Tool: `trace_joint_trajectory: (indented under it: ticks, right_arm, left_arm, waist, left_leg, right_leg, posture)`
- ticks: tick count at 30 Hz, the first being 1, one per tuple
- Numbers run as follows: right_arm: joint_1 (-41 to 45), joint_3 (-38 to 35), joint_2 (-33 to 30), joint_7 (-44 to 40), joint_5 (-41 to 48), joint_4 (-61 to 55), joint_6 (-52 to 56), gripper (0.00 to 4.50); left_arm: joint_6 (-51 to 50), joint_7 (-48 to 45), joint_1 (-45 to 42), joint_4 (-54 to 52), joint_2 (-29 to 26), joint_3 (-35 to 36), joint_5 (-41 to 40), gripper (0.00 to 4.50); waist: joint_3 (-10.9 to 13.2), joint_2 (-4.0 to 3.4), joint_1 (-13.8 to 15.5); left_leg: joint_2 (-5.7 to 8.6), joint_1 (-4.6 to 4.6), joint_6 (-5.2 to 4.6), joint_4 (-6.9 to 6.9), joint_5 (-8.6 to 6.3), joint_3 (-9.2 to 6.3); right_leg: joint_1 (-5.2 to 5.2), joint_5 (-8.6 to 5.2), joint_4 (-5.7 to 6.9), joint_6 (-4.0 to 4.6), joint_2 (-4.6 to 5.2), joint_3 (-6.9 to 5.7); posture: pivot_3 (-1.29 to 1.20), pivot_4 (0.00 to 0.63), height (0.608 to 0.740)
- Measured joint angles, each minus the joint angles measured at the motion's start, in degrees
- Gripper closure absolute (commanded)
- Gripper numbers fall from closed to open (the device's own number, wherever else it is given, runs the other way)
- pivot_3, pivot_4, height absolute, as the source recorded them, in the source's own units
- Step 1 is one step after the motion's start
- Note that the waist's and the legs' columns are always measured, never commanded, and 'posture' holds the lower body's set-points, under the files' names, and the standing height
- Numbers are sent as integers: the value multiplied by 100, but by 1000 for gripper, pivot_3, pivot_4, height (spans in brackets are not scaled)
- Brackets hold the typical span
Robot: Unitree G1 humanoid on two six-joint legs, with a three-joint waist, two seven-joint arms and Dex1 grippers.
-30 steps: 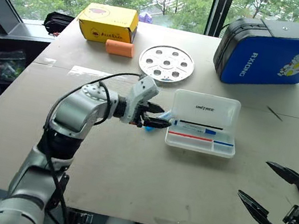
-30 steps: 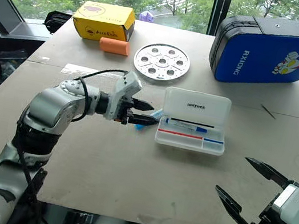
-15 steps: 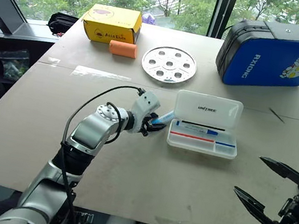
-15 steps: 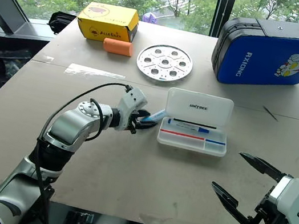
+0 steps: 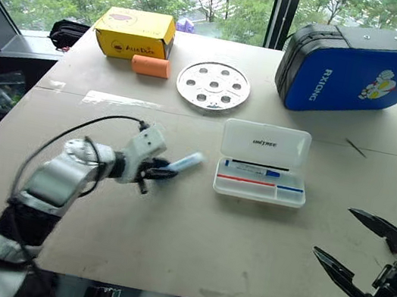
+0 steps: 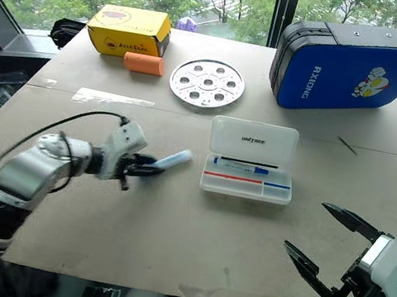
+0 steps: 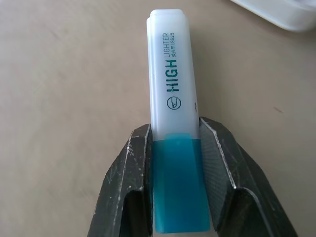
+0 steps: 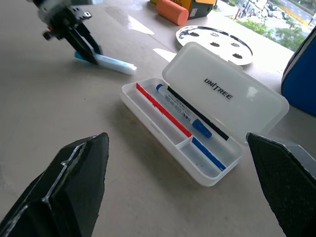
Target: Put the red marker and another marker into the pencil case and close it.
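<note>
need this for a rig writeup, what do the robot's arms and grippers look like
The left arm is built of rounded silver-grey metal segments, with a thin black cable looping over the wrist to a white block. The left gripper and right gripper each have two black tapered fingers; the fingers have scuffed edges and textured inner faces. The right gripper sits on a white housing.

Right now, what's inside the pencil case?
The pencil case lies open. Inside are a thin red strip, a white marker with a blue cap, a black strip and a blue strip. The lid covers nothing.
</note>
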State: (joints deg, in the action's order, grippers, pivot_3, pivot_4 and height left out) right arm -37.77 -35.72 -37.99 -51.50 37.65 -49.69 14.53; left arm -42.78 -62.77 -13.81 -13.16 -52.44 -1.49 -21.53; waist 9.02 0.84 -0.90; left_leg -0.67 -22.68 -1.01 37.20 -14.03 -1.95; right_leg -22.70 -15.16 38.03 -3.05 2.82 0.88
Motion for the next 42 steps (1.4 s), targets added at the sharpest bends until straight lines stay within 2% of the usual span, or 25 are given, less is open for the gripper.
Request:
trace_joint_trajectory:
  ticks: [3,7,10,16,27,35,37,38,40,41,42]
  right_arm:
    - [96,18,-60,-229,25,147,-66,0]
    - [30,9,-96,-440,64,187,-129,0]
    - [-24,-23,-121,-538,98,181,-138,0]
    - [-240,-121,-103,-662,123,122,-151,0]
    - [-454,-135,109,-418,94,-201,-159,0]
    - [-687,-136,238,-207,76,-408,-152,0]
    - [-697,-136,246,-184,75,-421,-152,0]
    - [-701,-136,251,-178,75,-431,-152,0]
    - [-746,-138,270,-162,75,-457,-153,0]
    - [-807,-150,291,-155,75,-472,-153,0]
    - [-821,-154,293,-154,75,-475,-153,0]
  left_arm:
    - [-99,-688,-434,-563,-68,118,-747,3758]
    - [-120,-691,-1275,-579,400,-432,-763,3758]
    - [-27,-653,-2165,-232,973,-1326,-373,3758]
    - [158,-571,-3111,816,1635,-2427,492,3758]
    - [447,-585,-3423,1534,2265,-3058,1205,3758]
    - [600,-626,-3553,1860,2638,-3062,1423,3758]
    - [620,-640,-3553,1886,2695,-3064,1459,2715]
    - [672,-657,-3553,1907,2727,-3078,1473,2483]
    - [755,-693,-3555,1961,2763,-3105,1529,1659]
    - [807,-709,-3555,2009,2773,-3116,1572,1009]
    - [816,-714,-3555,2019,2771,-3115,1580,731]
  waist:
    - [5,-16,234]
    - [3,-5,312]
    - [2,4,290]
    - [2,3,131]
    - [3,3,162]
    - [3,2,158]
    - [3,2,160]
    - [3,2,161]
    - [3,2,162]
    - [3,2,162]
    - [3,2,161]
  left_leg:
    - [28,-10,0,17,0,-5]
    - [38,-13,-3,32,-1,7]
    - [51,-15,-4,36,-2,13]
    - [34,-10,-18,29,-10,5]
    - [33,-13,-18,30,-10,-1]
    - [33,-13,-19,30,-10,-1]
    - [33,-13,-19,30,-10,-1]
    - [33,-13,-19,30,-10,-1]
    - [33,-13,-19,30,-10,-1]
    - [33,-14,-18,30,-10,-1]
    - [33,-14,-19,30,-10,-1]
  right_leg:
    - [13,-1,-7,-1,34,-15]
    - [24,1,-14,-5,31,-2]
    - [24,3,-12,-8,20,-2]
    - [19,2,-4,-7,-3,-9]
    - [14,1,-5,-7,0,-1]
    - [13,1,-4,-7,0,-1]
    - [13,1,-4,-7,-1,-2]
    - [13,1,-4,-7,-1,-2]
    - [13,1,-4,-7,0,-2]
    - [13,1,-5,-7,0,-2]
    - [13,1,-5,-7,0,-2]
  posture:
    - [0,150,740]
    - [0,150,740]
    - [0,150,740]
    - [0,150,740]
    - [0,150,740]
    - [0,150,740]
    - [0,150,740]
    - [0,150,740]
    - [0,150,740]
    - [0,150,740]
    - [0,150,740]
